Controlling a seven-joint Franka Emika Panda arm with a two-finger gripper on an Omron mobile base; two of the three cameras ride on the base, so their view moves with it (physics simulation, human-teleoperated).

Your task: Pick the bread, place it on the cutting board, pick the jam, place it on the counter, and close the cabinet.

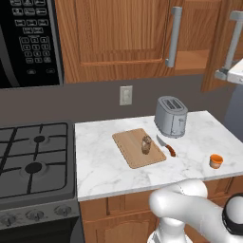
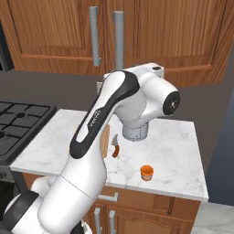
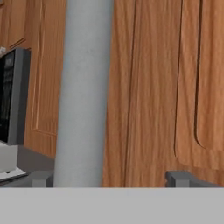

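A: Looking at the table (image 1: 109, 161) first: the bread (image 1: 146, 144) sits on the cutting board (image 1: 128, 148), and the jam (image 1: 216, 161) stands on the marble near the front right corner, well apart from the board. A toaster (image 1: 171, 116) and an orange-handled knife (image 1: 167, 146) lie just beside the board.

B: So what's left is the cabinet (image 1: 211, 52)?

A: I'd judge so. Its right door (image 1: 222, 45) hangs out from the front in the left base view, shelf showing behind it. In the hand view the tool (image 3: 111, 180) is spread wide and grasps nothing; one grey bar handle (image 3: 85, 94) rises just inside its left fingertip (image 3: 41, 178), with panelled wood beyond.

B: How will that door handle?

A: Stiff and rigid, I'd expect; it should swing on its hinges rather than flex. The bar looks smooth, so a clamp could slip along it.

B: Where would you take hold?

A: Probably no hold at all. A flat push on the door's face near the handle side, far from the hinge, should turn it with least effort. How close the tool is to the wood, I can't tell.
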